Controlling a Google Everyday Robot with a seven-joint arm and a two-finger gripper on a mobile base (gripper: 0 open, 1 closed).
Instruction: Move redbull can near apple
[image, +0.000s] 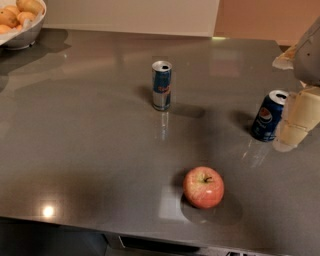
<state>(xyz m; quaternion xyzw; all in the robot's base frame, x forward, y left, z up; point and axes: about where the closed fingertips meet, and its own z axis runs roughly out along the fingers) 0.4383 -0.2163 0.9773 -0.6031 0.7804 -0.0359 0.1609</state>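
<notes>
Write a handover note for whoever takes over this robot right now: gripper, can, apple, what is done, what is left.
Gripper: at the right edge of the view, well above the table, right beside the Pepsi can and far from the redbull can.
Redbull can: upright at mid-table toward the back, nothing touching it.
Apple: near the front edge, well apart from the redbull can.
Also there: a fruit bowl at the back left corner.
Done: nothing yet; the can has not been picked up.
Left: reach the redbull can, not the Pepsi, grasp it and set it down next to the apple.
</notes>
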